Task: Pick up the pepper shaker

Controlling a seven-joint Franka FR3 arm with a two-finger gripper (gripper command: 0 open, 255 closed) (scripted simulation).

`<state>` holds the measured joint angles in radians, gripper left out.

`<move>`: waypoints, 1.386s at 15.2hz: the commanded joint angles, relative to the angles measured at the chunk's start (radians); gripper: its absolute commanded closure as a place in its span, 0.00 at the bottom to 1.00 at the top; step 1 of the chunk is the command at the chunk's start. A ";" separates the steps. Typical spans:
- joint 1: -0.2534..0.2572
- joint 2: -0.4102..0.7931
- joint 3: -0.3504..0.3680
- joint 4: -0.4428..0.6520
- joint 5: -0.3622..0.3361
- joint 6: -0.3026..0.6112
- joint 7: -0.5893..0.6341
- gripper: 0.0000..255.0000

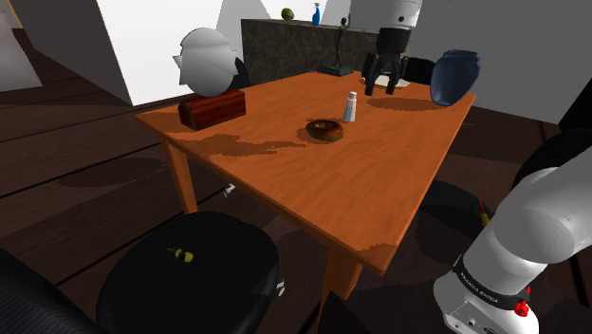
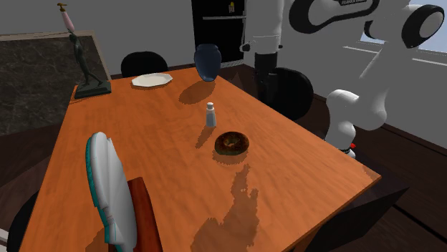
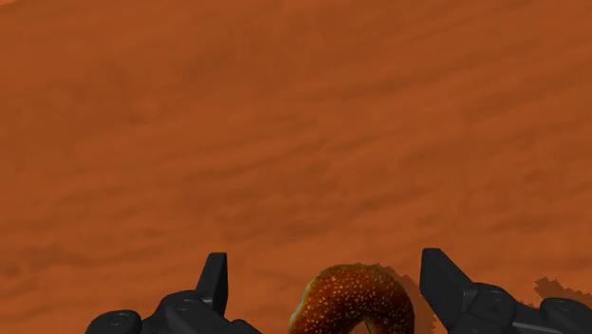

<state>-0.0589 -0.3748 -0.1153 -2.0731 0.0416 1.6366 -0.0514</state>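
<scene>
The pepper shaker (image 1: 349,107) is a small pale grey bottle with a lighter cap. It stands upright near the middle of the orange wooden table (image 1: 285,190), also seen as the shaker (image 2: 210,114) just beyond a brown seeded doughnut (image 2: 232,142). My black gripper (image 1: 380,87) hangs in the air above the table's far part, up and to the shoulder view's right of the shaker and apart from it. In the wrist view the gripper (image 3: 326,261) is open, its fingers wide apart with nothing clasped. The doughnut (image 3: 353,302) lies on the table far below, between them.
A dark blue vase (image 1: 453,76) and a white plate (image 2: 151,80) stand at the table's far end, near a dark figurine (image 2: 87,68). A brown box (image 1: 212,109) with a white round object (image 1: 207,62) sits at the shoulder view's left corner. Black round chairs (image 1: 190,275) surround the table.
</scene>
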 commanded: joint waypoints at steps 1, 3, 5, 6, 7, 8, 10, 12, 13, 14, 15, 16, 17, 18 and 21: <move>-0.007 0.083 -0.019 0.068 0.001 0.002 -0.018 0.00; -0.014 0.165 -0.036 0.143 0.006 -0.002 -0.034 0.00; -0.022 0.249 -0.053 0.223 0.014 -0.011 -0.051 0.00; -0.027 0.291 -0.060 0.265 0.019 -0.018 -0.060 0.00; -0.032 0.334 -0.068 0.309 0.025 -0.025 -0.068 0.00; -0.038 0.378 -0.075 0.355 0.031 -0.035 -0.076 0.00; -0.052 0.467 -0.087 0.454 0.045 -0.058 -0.092 0.00; -0.069 0.561 -0.098 0.563 0.062 -0.087 -0.107 0.00; -0.079 0.609 -0.102 0.622 0.071 -0.105 -0.113 0.00; -0.091 0.660 -0.106 0.686 0.080 -0.125 -0.119 0.00; -0.103 0.712 -0.109 0.754 0.090 -0.148 -0.125 0.00; -0.114 0.754 -0.110 0.810 0.097 -0.167 -0.128 0.00; -0.113 0.751 -0.109 0.792 0.096 -0.152 -0.129 0.00; -0.112 0.748 -0.109 0.774 0.096 -0.137 -0.129 0.00; -0.109 0.742 -0.109 0.725 0.094 -0.094 -0.132 0.00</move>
<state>-0.1681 0.3660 -0.2241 -1.3375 0.1358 1.5303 -0.1823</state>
